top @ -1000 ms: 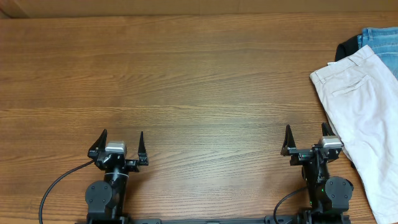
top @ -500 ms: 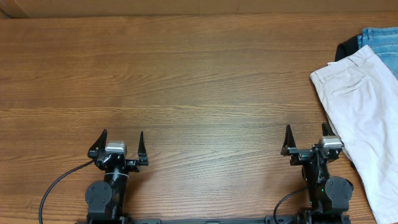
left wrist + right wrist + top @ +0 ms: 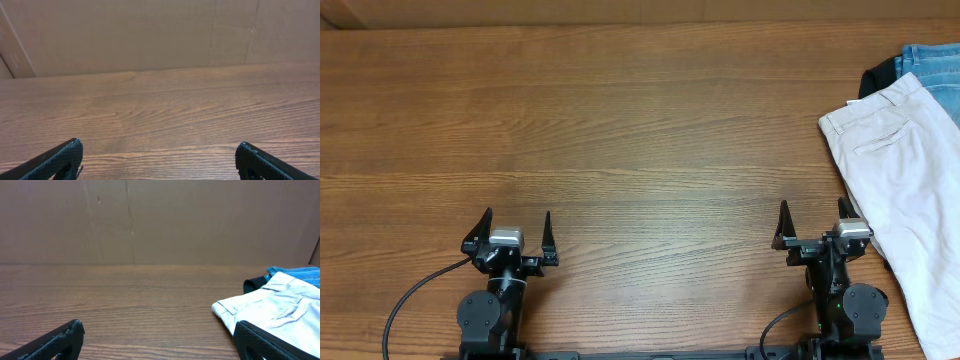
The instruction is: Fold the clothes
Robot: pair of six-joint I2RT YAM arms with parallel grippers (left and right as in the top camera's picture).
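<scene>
Both sets of fingers stand spread wide with nothing between them. From overhead, the left gripper (image 3: 516, 228) and right gripper (image 3: 811, 222) sit at the table's (image 3: 640, 130) near edge. The shorts (image 3: 905, 190) lie far right, against a black garment (image 3: 878, 78) and jeans (image 3: 935, 62). Left wrist view shows only wood between its fingertips (image 3: 55, 159). Right wrist view puts the shorts ahead to the right (the hem runs out of frame, so I can't be sure how it lies). I'd drag them to centre first, pinching the waistband alone, clear of the other garments.
</scene>
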